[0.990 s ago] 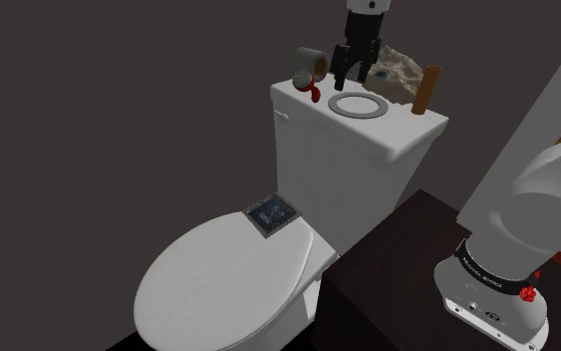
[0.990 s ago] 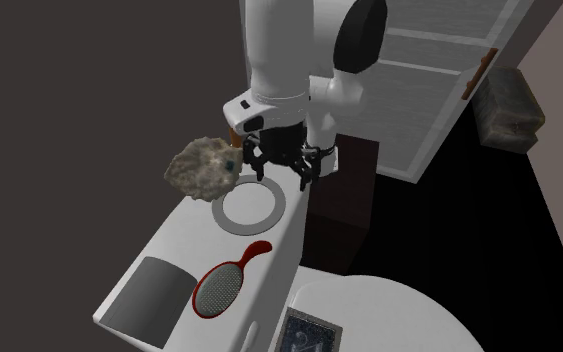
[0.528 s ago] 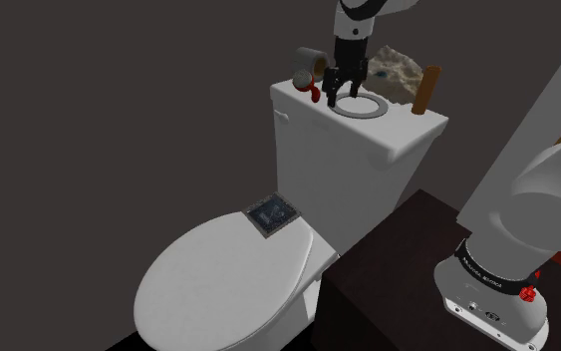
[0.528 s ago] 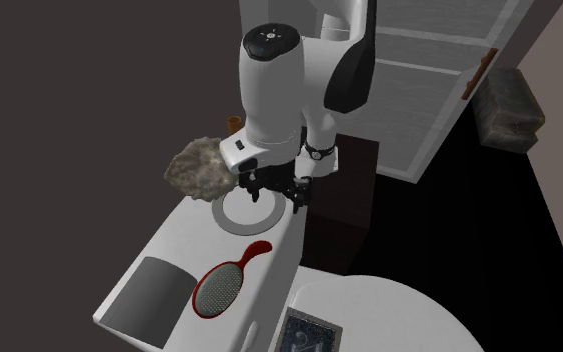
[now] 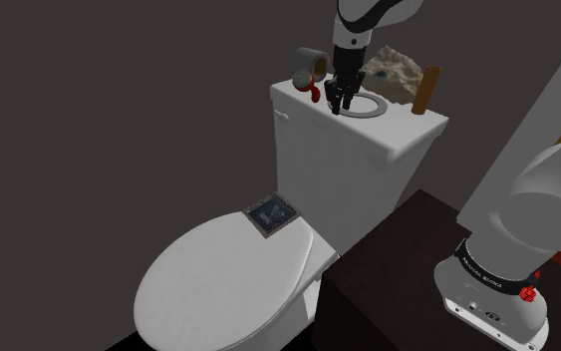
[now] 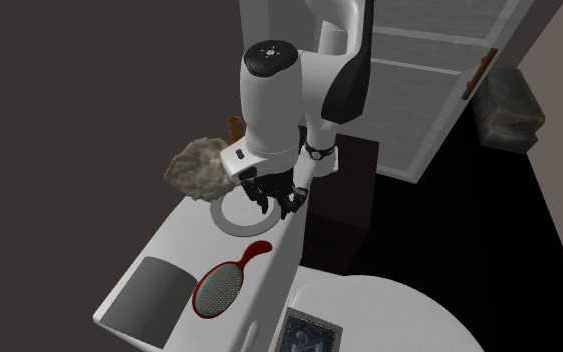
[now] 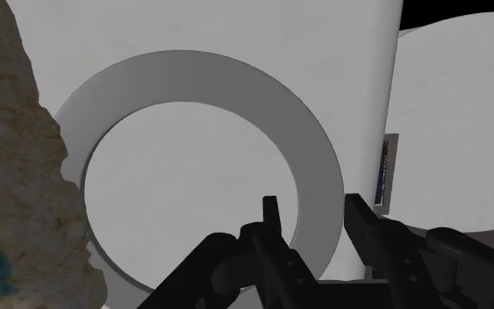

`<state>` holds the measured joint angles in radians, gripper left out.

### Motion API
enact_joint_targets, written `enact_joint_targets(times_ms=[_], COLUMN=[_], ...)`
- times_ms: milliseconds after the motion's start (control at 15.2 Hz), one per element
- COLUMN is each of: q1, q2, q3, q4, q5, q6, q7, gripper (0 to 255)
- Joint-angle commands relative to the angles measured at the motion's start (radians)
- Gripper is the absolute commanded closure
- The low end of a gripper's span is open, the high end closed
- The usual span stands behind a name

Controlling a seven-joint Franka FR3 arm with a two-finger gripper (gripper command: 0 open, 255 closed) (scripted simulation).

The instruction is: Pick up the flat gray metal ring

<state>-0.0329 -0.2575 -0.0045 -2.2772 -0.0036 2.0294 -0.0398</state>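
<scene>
The flat gray ring [image 5: 365, 104] lies on the white toilet tank lid [image 5: 388, 135], between a red hairbrush [image 5: 313, 92] and a brown bottle [image 5: 425, 90]. My black gripper [image 5: 340, 100] points down at the ring's rim on the shoulder view's left side. In the second exterior view the gripper [image 6: 274, 205] is low over the ring [image 6: 237, 218]. In the wrist view the gripper [image 7: 313, 219] is open and straddles the ring's band [image 7: 236, 79]: one finger over the hole, the other outside the rim. I see no contact with the ring.
A rough beige lump [image 6: 201, 168] sits right behind the ring. A gray roll [image 6: 154, 295] and the hairbrush [image 6: 227, 285] lie further along the lid. A dark card [image 5: 272, 212] rests on the closed toilet seat lid [image 5: 228, 284]. The stand [image 5: 492, 289] is at the lower right.
The gripper has come down from above the tank to the ring's rim and shifted slightly toward the shoulder view's left. The ring has not moved.
</scene>
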Motion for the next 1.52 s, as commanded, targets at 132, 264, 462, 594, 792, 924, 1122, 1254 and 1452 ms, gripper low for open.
enact_joint_targets(times_ms=[132,264,462,594,792,924,1122,1254,1452], q1=[0.001,0.001,0.002,0.002,0.002,0.002,0.002,0.002,0.001], q2=[0.001,-0.001,0.0,-0.007,-0.016,-0.021,-0.027,-0.03,-0.032], q3=[0.0,0.001,0.001,0.001,0.002,0.002,0.002,0.002,0.002], q4=[-0.008,-0.007,0.003,0.023,0.055,0.077,0.112,0.136,0.163], q5=[0.002,0.003,0.003,0.003,0.003,0.003,0.003,0.003,0.003], q6=[-0.001,-0.003,-0.012,-0.04,-0.081,-0.108,-0.149,-0.176,-0.205], q7=[-0.002,0.0,0.0,0.0,0.0,0.0,0.0,0.0,0.0], gripper=[255,255,255,255,255,255,255,255,255])
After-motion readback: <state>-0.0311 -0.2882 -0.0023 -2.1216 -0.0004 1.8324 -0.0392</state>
